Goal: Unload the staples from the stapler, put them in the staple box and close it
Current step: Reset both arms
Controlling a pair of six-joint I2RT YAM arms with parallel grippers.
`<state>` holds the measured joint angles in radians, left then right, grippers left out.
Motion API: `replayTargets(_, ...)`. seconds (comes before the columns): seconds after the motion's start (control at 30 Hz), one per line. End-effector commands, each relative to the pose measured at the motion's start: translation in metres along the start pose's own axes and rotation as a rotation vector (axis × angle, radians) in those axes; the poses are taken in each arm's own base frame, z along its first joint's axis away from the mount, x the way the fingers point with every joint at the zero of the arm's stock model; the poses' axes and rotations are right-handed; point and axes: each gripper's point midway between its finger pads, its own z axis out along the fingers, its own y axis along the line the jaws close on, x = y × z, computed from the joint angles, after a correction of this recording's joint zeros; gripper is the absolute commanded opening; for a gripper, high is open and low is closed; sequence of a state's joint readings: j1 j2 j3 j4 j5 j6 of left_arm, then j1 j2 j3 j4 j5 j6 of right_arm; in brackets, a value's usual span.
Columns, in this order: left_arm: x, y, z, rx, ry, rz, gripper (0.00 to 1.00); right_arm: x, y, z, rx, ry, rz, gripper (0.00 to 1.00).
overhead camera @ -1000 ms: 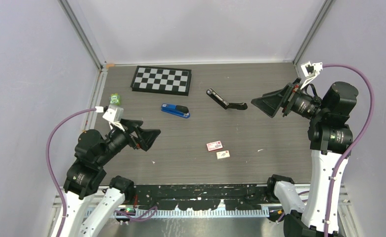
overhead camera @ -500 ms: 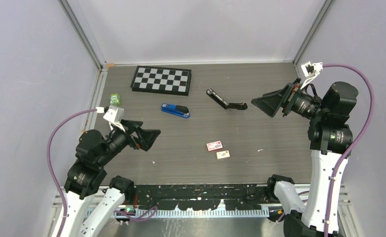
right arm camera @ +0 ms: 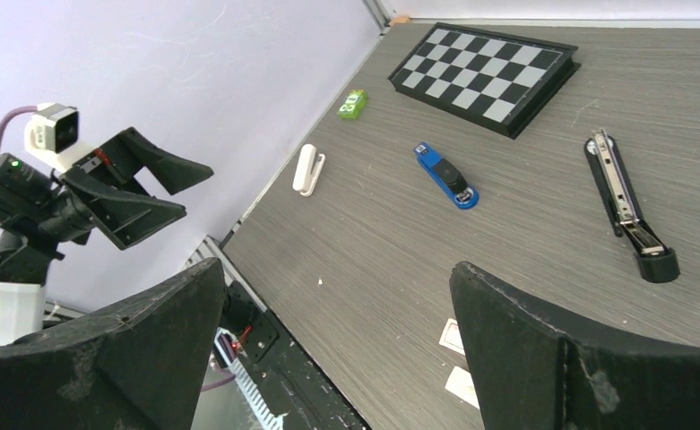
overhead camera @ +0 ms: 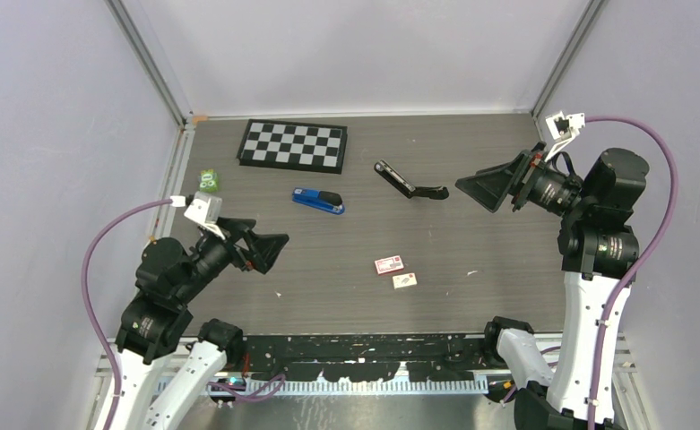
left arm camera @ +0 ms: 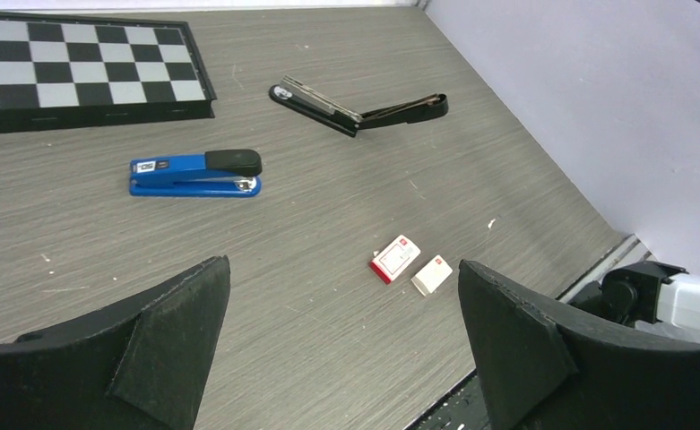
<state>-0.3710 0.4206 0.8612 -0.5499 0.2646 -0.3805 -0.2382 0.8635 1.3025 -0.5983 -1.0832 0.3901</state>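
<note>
Jaws: two sets. The left jaws are spread fully wide and grip nothing, raised over the near-left part of the bench (overhead camera: 471, 233). The right jaws are equally wide and empty, held high over the far-right side.
Bench: one, dark grey wood grain, with every loose item lying on it.
Chessboard: one chessboard (overhead camera: 293, 145), black and white, flat at the far edge, left of centre.
Staplers: two, well apart from both sets of jaws.
Black stapler: the black stapler (overhead camera: 395, 179) lies hinged open in a shallow V near the far middle, with its metal rail facing up.
Blue stapler: the blue stapler (overhead camera: 319, 201) is shut, just on the near side of the chessboard and left of the black one.
White oblong piece: one white oblong piece (right arm camera: 306, 168) near the left edge, seen only from the right wrist.
Green packet: one green packet (overhead camera: 209, 179) by the left edge, beyond the white piece.
Small boxes: two, just beside each other near the middle, closer to the arms than the staplers. One is a red-and-white box (overhead camera: 388, 264) and the other a white box (overhead camera: 405, 281).
</note>
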Motion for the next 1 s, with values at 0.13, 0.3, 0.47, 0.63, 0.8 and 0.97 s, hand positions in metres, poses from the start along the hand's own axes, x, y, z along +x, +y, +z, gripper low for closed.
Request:
replayTargets(0.13, -0.024, 0.069, -0.004, -0.376, -0.067, 0.137, 1.00, -0.019, -0.046, -0.008, 0.283, -0.112, -0.063, 0.99)
replayTargets(0.3, -0.033, 0.100, -0.007, -0.546, -0.075, 0.198, 1.00, -0.036, -0.095, -0.032, 0.599, -0.212, -0.077, 1.00)
replayTargets(0.47, -0.036, 0.109, -0.009, -0.594, -0.082, 0.244, 1.00, -0.046, -0.112, -0.047, 0.731, -0.251, -0.107, 0.99)
replayTargets(0.63, -0.038, 0.107, -0.010, -0.581, -0.077, 0.264, 1.00, -0.049, -0.111, -0.049, 0.735, -0.245, -0.141, 0.99)
replayTargets(0.8, -0.039, 0.101, -0.010, -0.550, -0.078, 0.269, 1.00, -0.051, -0.104, -0.047, 0.709, -0.235, -0.160, 0.99)
replayTargets(0.97, -0.038, 0.097, -0.011, -0.528, -0.082, 0.268, 1.00, -0.048, -0.099, -0.043, 0.673, -0.221, -0.156, 1.00)
